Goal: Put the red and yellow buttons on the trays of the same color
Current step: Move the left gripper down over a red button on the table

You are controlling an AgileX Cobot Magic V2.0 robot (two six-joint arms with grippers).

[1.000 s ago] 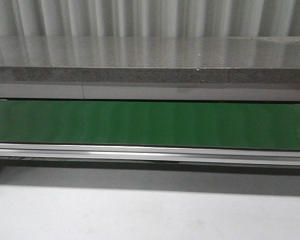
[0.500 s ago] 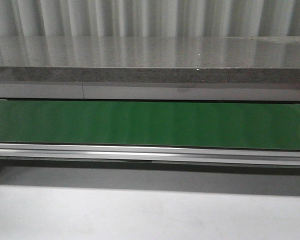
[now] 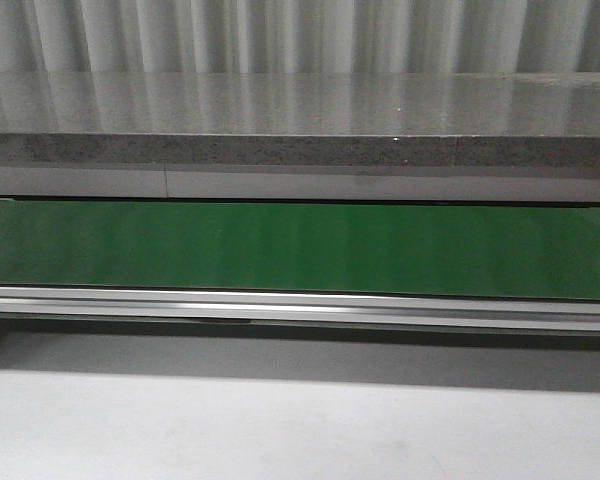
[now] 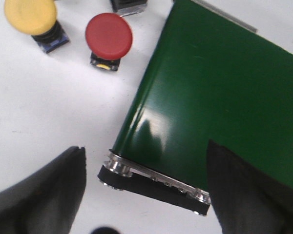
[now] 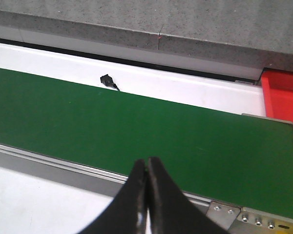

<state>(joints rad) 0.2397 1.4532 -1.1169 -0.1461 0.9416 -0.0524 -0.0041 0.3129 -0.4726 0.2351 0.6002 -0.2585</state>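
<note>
The left end effector [image 4: 144,195] hangs with fingers spread wide over the green belt's [image 4: 224,97] end, holding nothing. On the white counter [image 4: 39,107] beside the belt stand a yellow button [image 4: 30,15] and a red button [image 4: 109,35]. The right end effector [image 5: 146,195] is pressed together, empty, above the belt near a red tray [image 5: 285,97].

Only a dark gap under the conveyor rail [image 3: 300,305] seems shorter.

belt [image 3: 300,248] before ledge [image 3: 300,120] | buttons [image 4: 109,36] on table [image 4: 39,112] beside belt end
</note>
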